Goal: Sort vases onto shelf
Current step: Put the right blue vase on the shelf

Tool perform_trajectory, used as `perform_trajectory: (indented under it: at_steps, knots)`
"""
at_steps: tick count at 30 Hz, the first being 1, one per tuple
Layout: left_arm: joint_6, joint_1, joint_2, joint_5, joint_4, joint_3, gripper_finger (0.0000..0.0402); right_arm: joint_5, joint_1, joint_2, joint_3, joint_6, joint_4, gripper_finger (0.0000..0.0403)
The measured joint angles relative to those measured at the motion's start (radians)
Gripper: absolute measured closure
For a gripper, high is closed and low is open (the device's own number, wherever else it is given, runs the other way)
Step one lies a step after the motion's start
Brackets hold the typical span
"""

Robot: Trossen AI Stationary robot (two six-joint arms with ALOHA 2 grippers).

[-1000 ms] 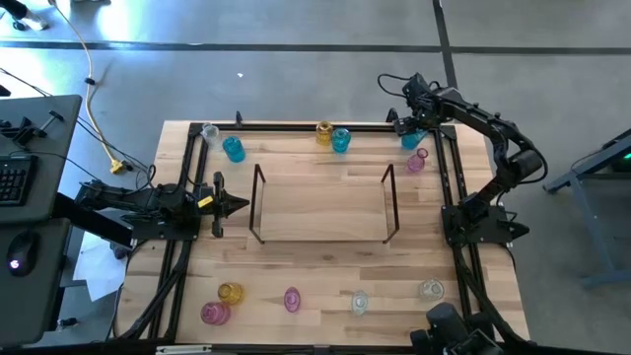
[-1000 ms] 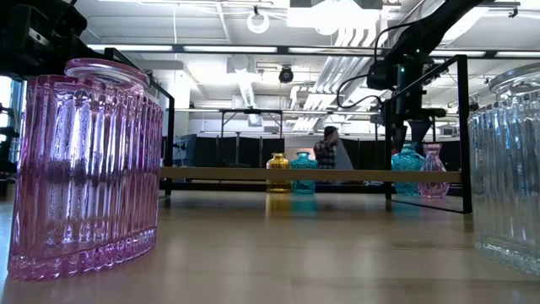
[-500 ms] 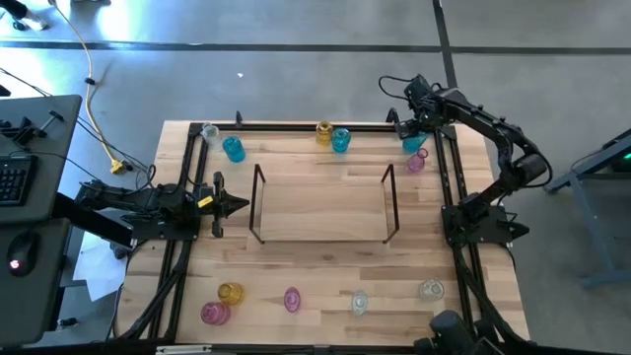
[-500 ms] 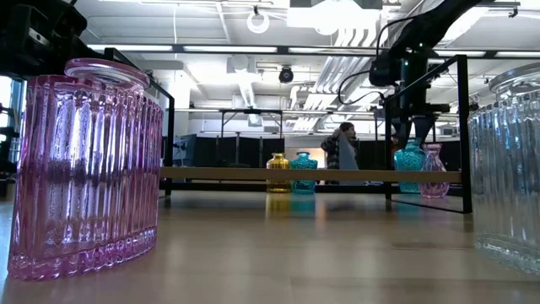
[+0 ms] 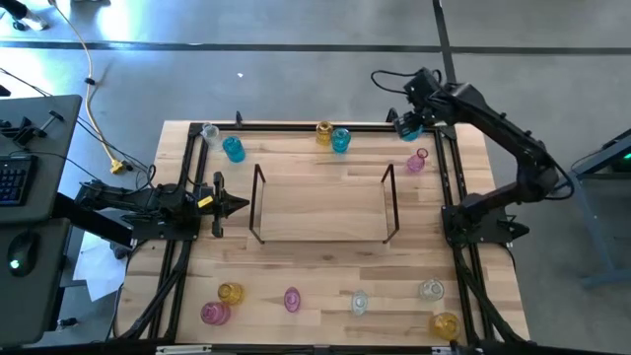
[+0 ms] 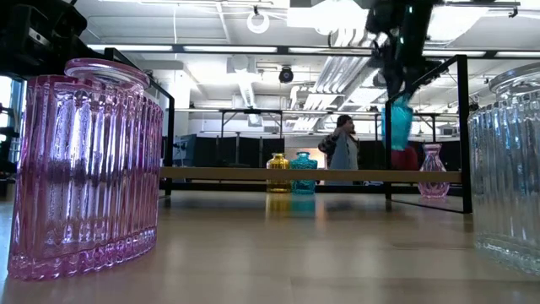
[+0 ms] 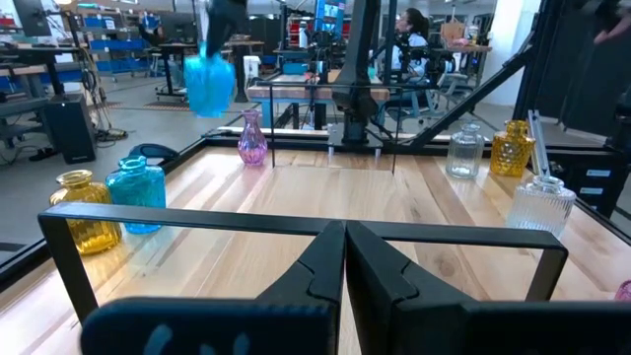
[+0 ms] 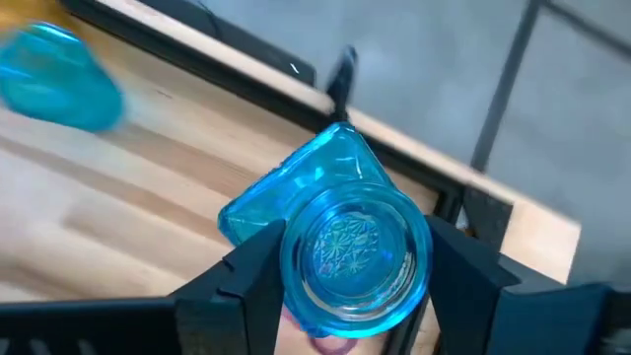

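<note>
My right gripper [image 5: 412,120] is over the table's far right corner, shut on a cyan-blue vase [image 6: 396,125] that is off the table. The left wrist view shows that vase [image 7: 209,84] in the air above a pink vase [image 7: 252,143]. My left gripper [image 5: 237,205] is shut and touches nothing; it waits level at the left end of the shelf [image 5: 322,205], a light-wood board with dark wire frames. Other vases stand on their bases along the far edge, such as an amber one [image 5: 323,132] and a cyan one [image 5: 341,140]. My right gripper [image 8: 355,258] pinches the cyan vase between its two fingers at the round upper end [image 8: 296,268]. One finger [image 8: 246,266] is on each side. It comes from above, pointing down. The vase hangs below the fingers, lifted clear of the table and slightly tilted.
Near the far left corner stand a clear vase [image 5: 208,131] and a cyan vase [image 5: 234,149]. Several vases line the near edge, among them pink [image 5: 215,314], clear [image 5: 431,289] and amber [image 5: 445,323]. Black frame rails [image 5: 449,187] run along the table's sides. A person [image 6: 342,150] stands in the room beyond.
My right gripper came down around the cyan vase at the far right corner, took hold of it and lifted it clear of the table. The pink vase beside it stayed put. The right arm swung outward, and an amber vase now shows at the near right corner.
</note>
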Motion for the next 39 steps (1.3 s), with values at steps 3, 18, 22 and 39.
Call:
perform_trajectory:
  at_steps: [3,18,22,39]
  knots:
    - [0.000,0.000,0.000,0.000,0.000,0.000,0.0397,0.003,0.079,-0.002,0.105,0.000,-0.029,0.0227]
    - [0.000,0.000,0.000,0.000,0.000,0.000,0.0397,0.001,0.577,0.023,0.298,0.022,-0.030,0.0226]
    - [0.000,0.000,0.000,0.000,0.000,0.000,0.0397,0.000,0.672,0.074,0.298,0.028,-0.029,0.0226]
    - [0.000,0.000,0.000,0.000,0.000,0.000,0.0397,-0.006,0.739,0.316,0.296,0.148,-0.142,0.0226]
